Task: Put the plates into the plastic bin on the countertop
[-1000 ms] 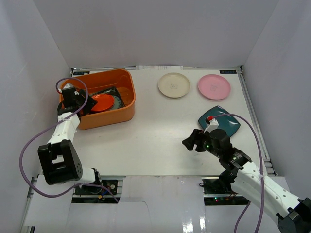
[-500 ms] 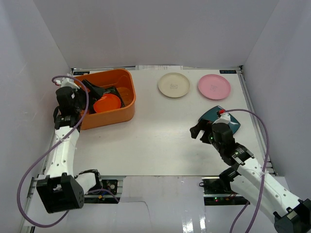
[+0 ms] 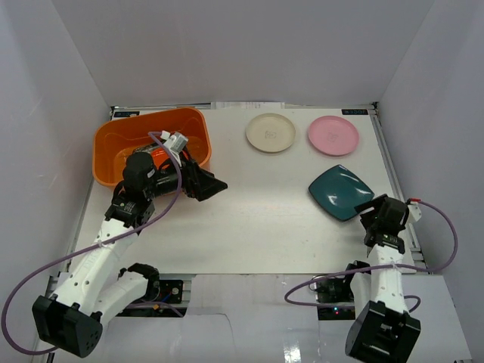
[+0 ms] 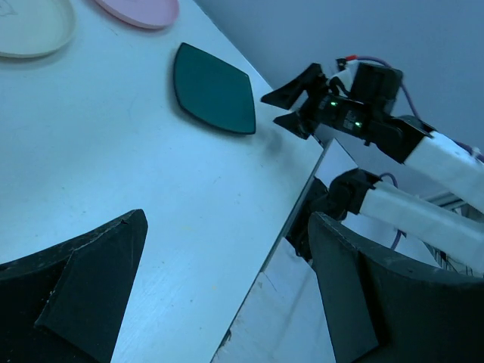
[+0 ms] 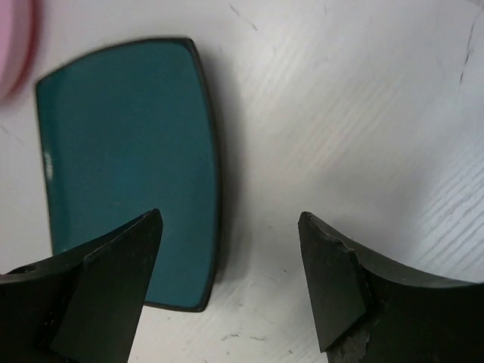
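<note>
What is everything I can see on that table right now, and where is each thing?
plastic bin: one, orange, far left corner of the table
red-orange plate: one, inside the bin, partly hidden by the left arm; anything else in the bin is too covered to count
cream plate: one, round, far edge, right of the bin
pink plate: one, round, far edge, right of the cream plate
teal plate: one, square, right side, nearer than the pink plate
table: one, white, with white walls around it
left gripper: one, black, open and empty, beside the bin's near right corner
right gripper: one, black, open and empty, just nearer than the teal plate
</note>
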You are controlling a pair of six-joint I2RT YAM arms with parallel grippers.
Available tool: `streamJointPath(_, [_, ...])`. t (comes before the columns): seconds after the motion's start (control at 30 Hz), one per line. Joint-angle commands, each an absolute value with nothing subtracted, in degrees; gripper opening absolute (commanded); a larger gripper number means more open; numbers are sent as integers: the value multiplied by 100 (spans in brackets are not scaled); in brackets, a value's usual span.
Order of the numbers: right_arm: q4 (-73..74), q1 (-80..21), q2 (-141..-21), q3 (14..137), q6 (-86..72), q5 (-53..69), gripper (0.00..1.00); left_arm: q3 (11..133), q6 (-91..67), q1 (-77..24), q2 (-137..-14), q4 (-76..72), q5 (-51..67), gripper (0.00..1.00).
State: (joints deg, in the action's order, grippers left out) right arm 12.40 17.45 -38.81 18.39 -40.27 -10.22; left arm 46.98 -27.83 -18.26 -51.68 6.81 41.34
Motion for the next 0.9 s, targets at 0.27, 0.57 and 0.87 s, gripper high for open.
streamJointPath(0.27, [-1798,2171,-5280,238,-5308,1484,69,4860,-2320,-2487,-5019,1072,4131,98])
streamJointPath(0.57, [-3392,2171,-6231,-526,-5959,1750,17,4869,-2312,-2514,-5229,1160,3973,98])
streamJointPath(0.87, [-1840,2162,-4143,-264,-5407,2354,8,4887,-2232,-2505,-5615,1266,3806,98])
